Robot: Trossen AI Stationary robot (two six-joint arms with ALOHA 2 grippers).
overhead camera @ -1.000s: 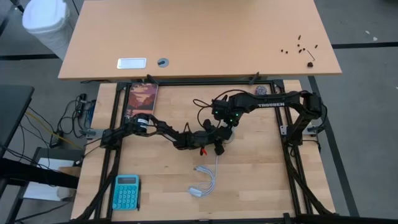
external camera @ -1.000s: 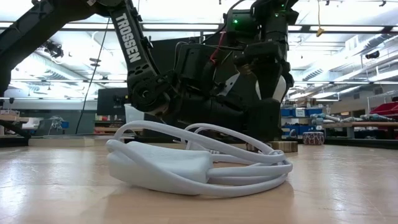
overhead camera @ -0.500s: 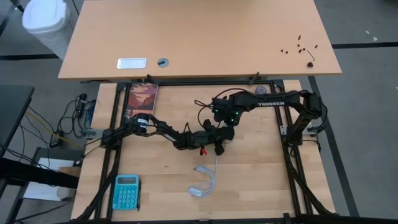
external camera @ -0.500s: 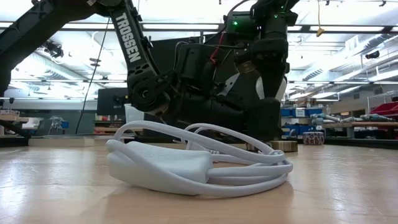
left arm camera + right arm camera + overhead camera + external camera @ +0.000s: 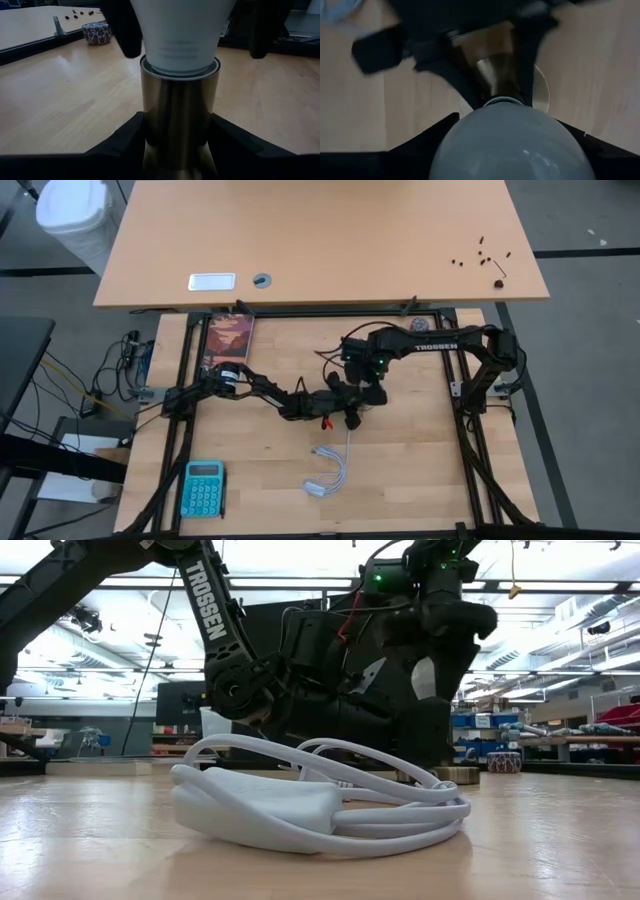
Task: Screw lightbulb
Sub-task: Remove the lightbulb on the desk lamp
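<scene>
A light wooden counter (image 5: 420,470) sits inside a black frame, on a grey floor (image 5: 590,380). A second, larger wooden desk (image 5: 330,240) stands just beyond it. A white bin (image 5: 72,215) stands near that desk's corner. Across the room, long ceiling lights (image 5: 560,580) glow over shelves (image 5: 500,730) of clutter.

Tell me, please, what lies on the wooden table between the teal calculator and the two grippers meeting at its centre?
Only the coiled white cord lies there, as the high view shows; otherwise the light wooden table is bare between the teal calculator and the grippers.
</scene>
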